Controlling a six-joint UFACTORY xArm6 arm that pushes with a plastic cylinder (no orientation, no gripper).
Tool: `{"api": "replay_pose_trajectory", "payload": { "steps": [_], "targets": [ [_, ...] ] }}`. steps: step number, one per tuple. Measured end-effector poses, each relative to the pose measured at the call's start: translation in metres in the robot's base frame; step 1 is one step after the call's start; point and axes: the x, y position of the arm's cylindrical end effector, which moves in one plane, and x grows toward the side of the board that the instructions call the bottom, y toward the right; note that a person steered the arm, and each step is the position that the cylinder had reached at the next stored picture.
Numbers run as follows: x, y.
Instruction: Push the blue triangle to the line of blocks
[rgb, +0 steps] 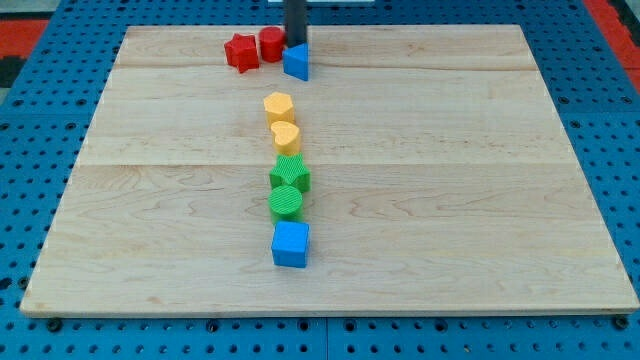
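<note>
The blue triangle (296, 62) lies near the view's top, right of a red cylinder (271, 43) and a red star (241, 52). My tip (296, 44) stands right behind the blue triangle, on its top side, touching or nearly touching it. Below runs a line of blocks down the middle of the board: a yellow hexagon (279, 106), a yellow heart (285, 136), a green star (290, 175), a green cylinder (286, 201) and a blue cube (291, 244). The blue triangle lies a gap above the yellow hexagon, slightly to its right.
The wooden board (450, 180) rests on a blue pegboard (40, 120). The red blocks lie close to the board's top edge.
</note>
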Motion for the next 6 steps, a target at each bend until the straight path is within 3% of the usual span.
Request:
{"api": "replay_pose_trajectory", "payload": {
  "steps": [1, 2, 3, 5, 6],
  "targets": [
    [0.005, -0.045],
    [0.007, -0.040],
    [0.029, -0.008],
    [0.007, 0.024],
    [0.011, 0.069]
  ]
}}
